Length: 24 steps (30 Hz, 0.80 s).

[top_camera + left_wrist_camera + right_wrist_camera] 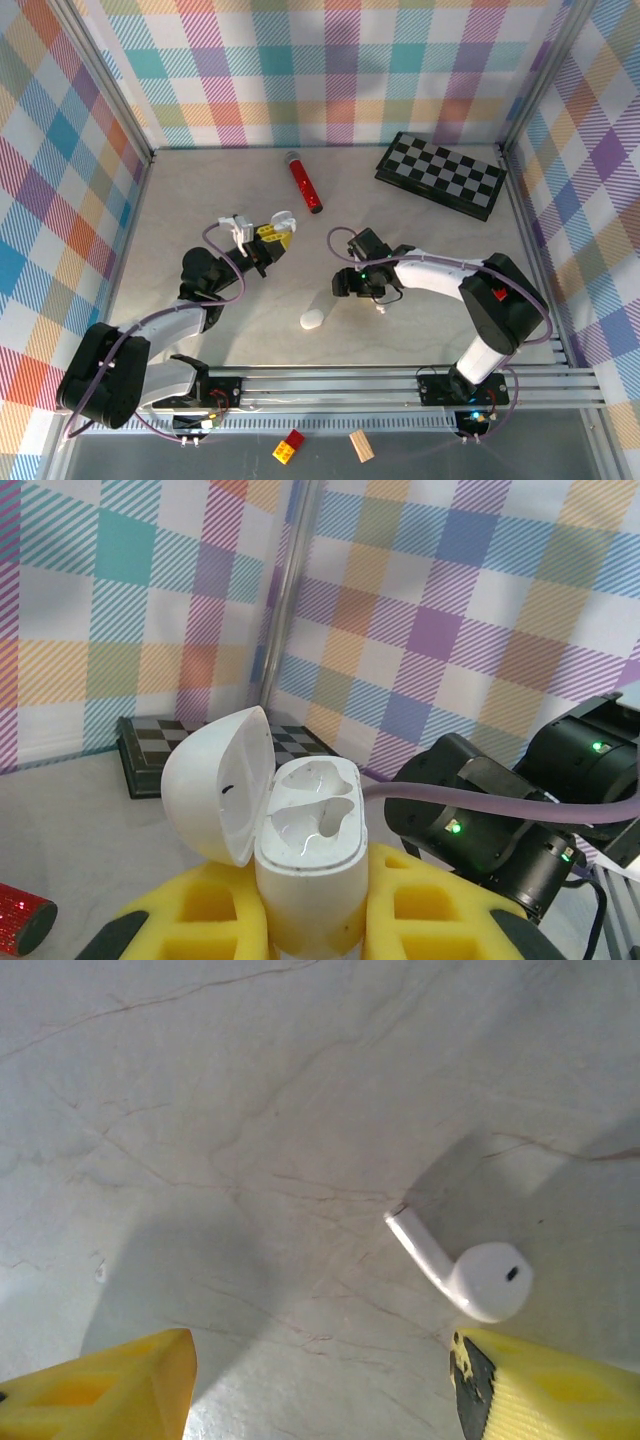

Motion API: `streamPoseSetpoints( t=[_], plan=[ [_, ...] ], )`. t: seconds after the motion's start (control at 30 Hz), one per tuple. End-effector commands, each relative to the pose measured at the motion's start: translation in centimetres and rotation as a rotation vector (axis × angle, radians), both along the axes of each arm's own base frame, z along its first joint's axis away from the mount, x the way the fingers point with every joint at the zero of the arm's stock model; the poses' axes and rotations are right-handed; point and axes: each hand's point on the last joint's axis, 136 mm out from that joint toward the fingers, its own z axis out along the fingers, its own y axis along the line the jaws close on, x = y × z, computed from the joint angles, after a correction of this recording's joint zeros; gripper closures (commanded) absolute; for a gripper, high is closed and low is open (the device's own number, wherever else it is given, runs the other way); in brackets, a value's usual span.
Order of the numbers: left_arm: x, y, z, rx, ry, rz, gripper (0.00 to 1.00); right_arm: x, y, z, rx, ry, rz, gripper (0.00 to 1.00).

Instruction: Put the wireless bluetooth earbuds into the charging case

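Charging case [308, 852] held by left gripper [312, 920], lid open, sockets empty. Right gripper [320, 1385] held wide open, empty, over earbud [470, 1278] near table [180, 1090] middle; centring judged needed before closing.

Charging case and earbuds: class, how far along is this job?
Done: the charging case is open, lid up, clamped in the left gripper. In hand: the right gripper hangs open above one earbud lying on the table, not yet gripped. Left: both case slots look empty, so picking and inserting remain.
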Motion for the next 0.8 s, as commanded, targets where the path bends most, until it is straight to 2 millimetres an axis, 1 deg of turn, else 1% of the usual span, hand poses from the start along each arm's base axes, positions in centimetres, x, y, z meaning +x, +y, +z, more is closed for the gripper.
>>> streamPoseSetpoints(
  t=[0.0, 0.37, 0.53, 0.63, 0.77],
  plan=[
    [-0.3, 0.2, 0.8, 0.016, -0.043, -0.006, 0.93, 0.8, -0.4, 0.0, -0.022, 0.006, -0.016, 0.32],
    [-0.1, 0.1, 0.6, 0.031, -0.032, -0.008, 0.93, 3.3, 0.8, 0.6, 0.028, -0.028, -0.009, 0.33],
    [0.0, 0.0, 0.5, 0.032, -0.029, -0.011, 0.93, 4.7, 1.3, 0.2, 0.037, -0.032, -0.003, 0.35],
    [0.0, 0.0, 0.5, 0.033, -0.027, -0.012, 0.93, 5.2, 2.0, 0.2, 0.064, -0.027, 0.01, 0.36],
    [-0.1, 0.0, 0.4, 0.04, -0.023, -0.009, 0.93, 5.8, 2.8, 1.1, 0.102, -0.039, 0.035, 0.36]
  ],
)
